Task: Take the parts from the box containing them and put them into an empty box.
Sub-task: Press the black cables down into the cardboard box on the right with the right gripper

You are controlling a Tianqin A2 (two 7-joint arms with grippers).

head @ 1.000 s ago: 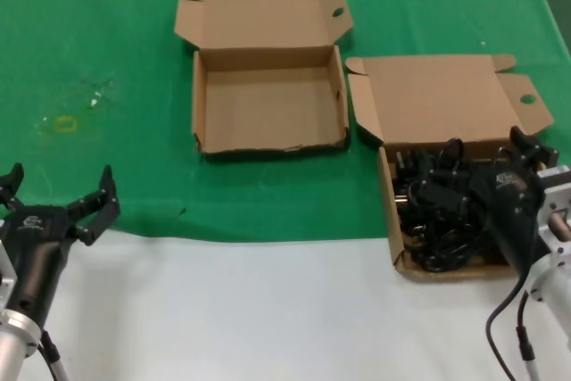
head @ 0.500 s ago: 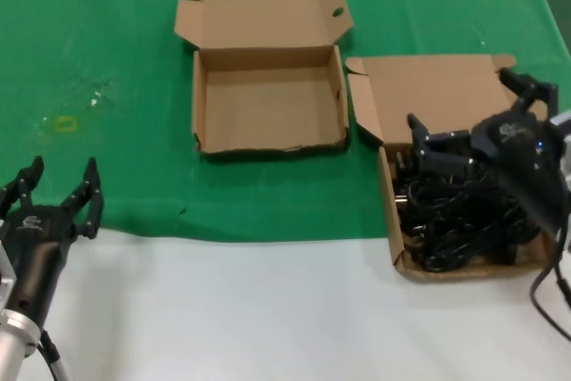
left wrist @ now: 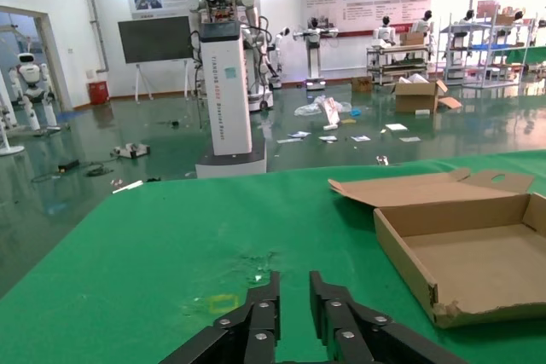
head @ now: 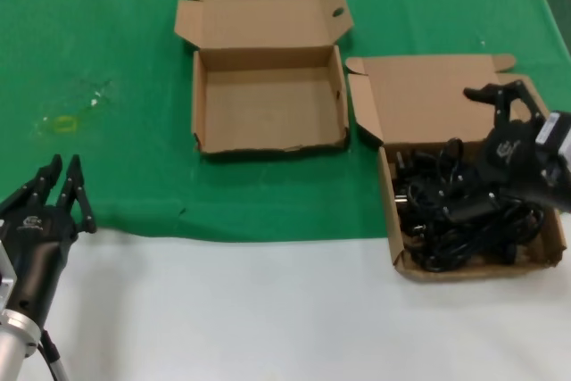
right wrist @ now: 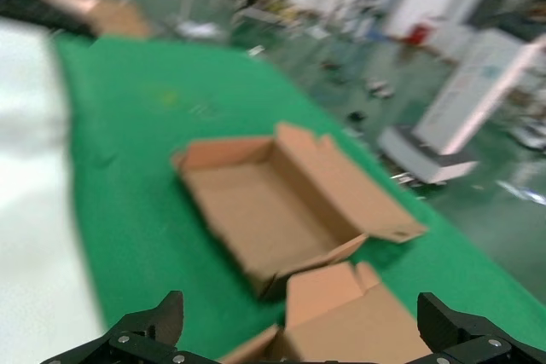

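The box containing the parts (head: pixel 393 220) lies at the right, its tall lid (head: pixel 437 100) folded back. Black cabled parts (head: pixel 451 225) fill it in a tangle. My right gripper (head: pixel 498 109) hovers over this box's far side by the lid, open, with nothing between its fingers; in the right wrist view its gripper (right wrist: pixel 303 330) spans that lid (right wrist: pixel 358 321). The empty box (head: pixel 268 100) lies in the middle of the green cloth; it also shows as the empty box (right wrist: pixel 247 202) and the empty box (left wrist: pixel 461 253). My left gripper (head: pixel 58 189) is still slightly open at the near left.
A green cloth (head: pixel 107 33) covers the far part of the table, and a white surface (head: pixel 268 310) covers the near part. A small yellow mark (head: pixel 64 123) is on the cloth at the left. The two boxes sit close together with a narrow gap.
My right gripper has risen from among the parts and swung toward the lid, coming away with nothing. My left gripper's fingers have closed from wide apart to nearly together.
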